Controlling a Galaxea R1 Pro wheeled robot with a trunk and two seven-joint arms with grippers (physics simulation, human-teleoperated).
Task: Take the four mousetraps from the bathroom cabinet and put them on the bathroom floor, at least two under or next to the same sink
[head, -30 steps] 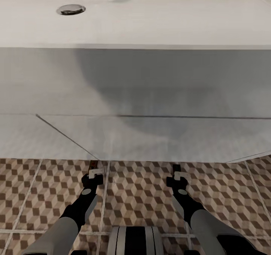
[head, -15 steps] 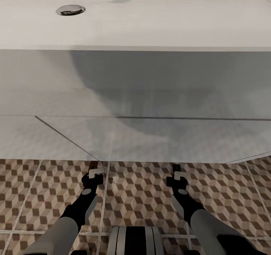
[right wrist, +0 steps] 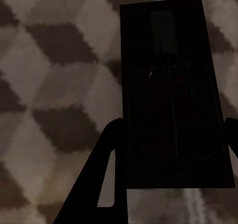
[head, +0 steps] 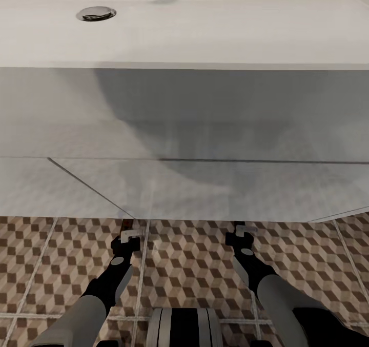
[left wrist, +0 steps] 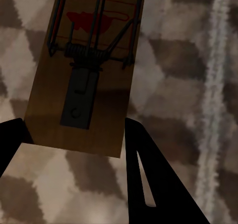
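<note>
The white sink [head: 205, 34] spans the head view, and its front panel overhangs the cube-patterned bathroom floor [head: 189, 265]. My left gripper [head: 130, 236] reaches low toward the sink's lower edge, shut on a brown mousetrap [head: 126, 227]. In the left wrist view that mousetrap [left wrist: 84, 85], with a wire spring and a red mark, sits between the black fingers [left wrist: 148, 169] just above the tiles. My right gripper [head: 242, 232] is shut on a second mousetrap [head: 238, 225]. That mousetrap [right wrist: 173, 95] looks dark in shadow in the right wrist view, over a grout line. The cabinet is out of view.
A chrome drain [head: 96, 13] lies in the basin at the upper left. The sink's grey front panel [head: 184, 188] hangs just ahead of both grippers. Patterned tiles with pale grout lines [head: 31, 280] run on both sides of my arms, and my trunk [head: 184, 327] shows below.
My right gripper has moved slightly forward and left toward the sink's lower edge, carrying its mousetrap. The left arm has not moved.
</note>
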